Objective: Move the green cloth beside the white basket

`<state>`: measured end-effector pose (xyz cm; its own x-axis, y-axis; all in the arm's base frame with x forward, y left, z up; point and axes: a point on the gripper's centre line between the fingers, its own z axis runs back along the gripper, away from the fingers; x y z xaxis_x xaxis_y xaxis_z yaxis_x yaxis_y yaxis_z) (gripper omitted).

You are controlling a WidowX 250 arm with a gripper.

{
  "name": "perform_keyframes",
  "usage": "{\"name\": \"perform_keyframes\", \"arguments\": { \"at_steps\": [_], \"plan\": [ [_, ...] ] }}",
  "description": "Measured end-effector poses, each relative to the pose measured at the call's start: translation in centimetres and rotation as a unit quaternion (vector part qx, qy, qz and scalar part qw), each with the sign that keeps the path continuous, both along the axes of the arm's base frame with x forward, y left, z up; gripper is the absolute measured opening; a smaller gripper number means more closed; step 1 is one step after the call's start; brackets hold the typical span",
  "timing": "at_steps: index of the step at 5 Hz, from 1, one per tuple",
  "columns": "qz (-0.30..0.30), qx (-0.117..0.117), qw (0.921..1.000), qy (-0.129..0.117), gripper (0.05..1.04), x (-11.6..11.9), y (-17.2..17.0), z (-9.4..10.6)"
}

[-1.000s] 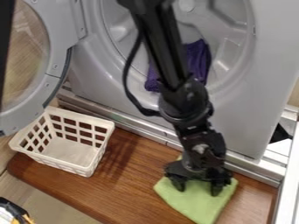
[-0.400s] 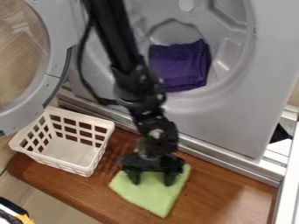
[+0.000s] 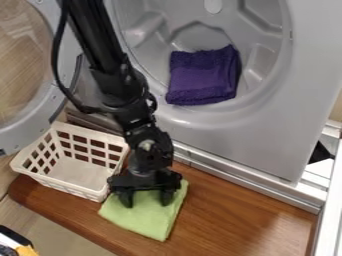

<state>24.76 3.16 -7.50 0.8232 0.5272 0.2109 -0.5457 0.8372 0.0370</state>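
Low over the wooden board, the black gripper (image 3: 145, 201) points down with its two fingers spread apart, resting at the upper part of the green cloth (image 3: 141, 219). The cloth lies nearly flat, part of its upper side hidden under the gripper. Left of it stands the white basket (image 3: 75, 191), upright, its lower right corner close to the cloth's left edge. Whether cloth and basket touch, I cannot tell.
Behind the board (image 3: 247, 220) stands a grey washer with a purple cloth (image 3: 204, 77) in its drum opening. The round door (image 3: 59, 95) hangs open at the left, above the basket. A metal rail (image 3: 234, 175) borders the board's back edge.
The gripper and the green cloth have shifted left together across the board, up close to the basket. The arm has cleared the purple cloth. The basket has stayed put.
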Motion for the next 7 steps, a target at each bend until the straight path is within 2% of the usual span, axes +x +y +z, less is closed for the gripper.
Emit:
{"name": "perform_keyframes", "arguments": {
  "at_steps": [1,2,3,4,5,6,7],
  "plan": [
    [0.002,-0.003,1.0000,0.001,0.999,0.2,-0.2,0.0],
    [-0.026,-0.005,0.9994,-0.021,0.999,1.9,-1.7,1.0],
    [-0.054,-0.015,0.9968,-0.056,0.999,4.1,-3.6,2.2],
    [-0.074,-0.012,0.9942,-0.078,0.999,5.7,-4.8,4.3],
    [-0.089,-0.010,0.9940,-0.064,0.999,6.2,-5.2,6.2],
    [-0.099,-0.004,0.9933,-0.059,0.999,5.8,-5.1,9.1],
    [-0.111,0.005,0.9918,-0.064,0.999,5.4,-5.2,11.3]
  ]
}}
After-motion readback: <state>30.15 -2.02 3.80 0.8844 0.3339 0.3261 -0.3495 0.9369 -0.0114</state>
